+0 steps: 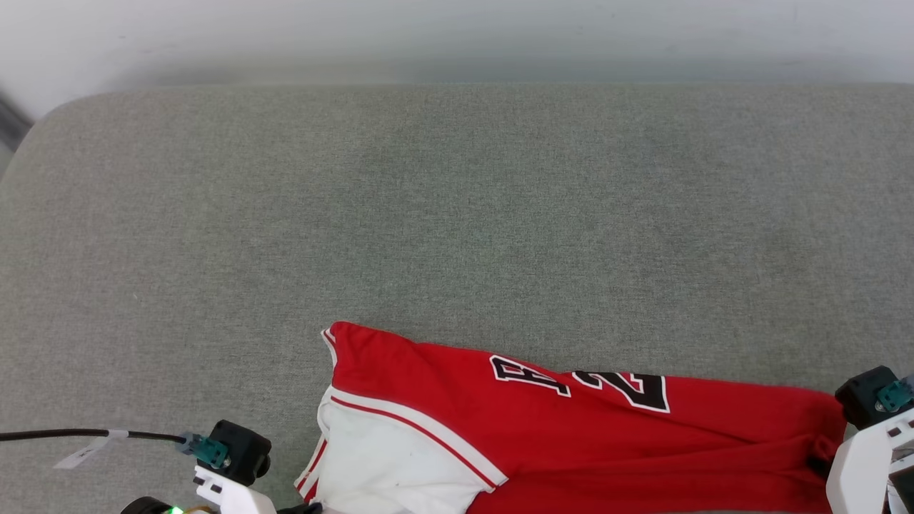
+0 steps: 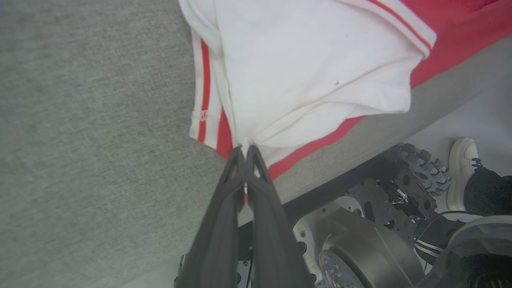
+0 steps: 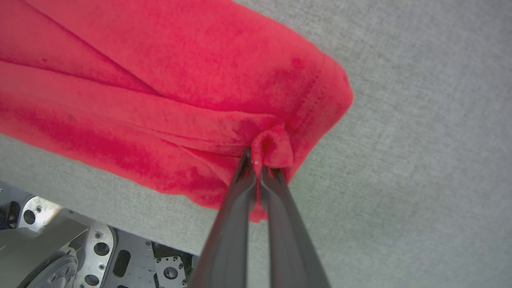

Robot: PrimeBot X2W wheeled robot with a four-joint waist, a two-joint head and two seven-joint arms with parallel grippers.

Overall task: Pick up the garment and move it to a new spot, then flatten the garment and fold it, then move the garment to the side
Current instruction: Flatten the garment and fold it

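Observation:
The garment (image 1: pixel 571 435), a red jersey T-shirt with a white sleeve and black-and-white lettering, lies stretched along the near edge of the grey surface (image 1: pixel 457 214). My left gripper (image 2: pixel 245 150) is shut on the garment's white sleeve (image 2: pixel 304 68) at its red-striped trim. My right gripper (image 3: pixel 257 158) is shut on a bunched red corner of the garment (image 3: pixel 180 80). In the head view, my left wrist (image 1: pixel 232 453) sits at the lower left and my right wrist (image 1: pixel 875 421) at the lower right, at the garment's two ends.
The grey surface stretches wide beyond the garment to a pale wall (image 1: pixel 457 36). Below its near edge are my metal base (image 2: pixel 360 240) and a person's white shoe (image 2: pixel 462 168). A black cable (image 1: pixel 71 434) runs from my left wrist.

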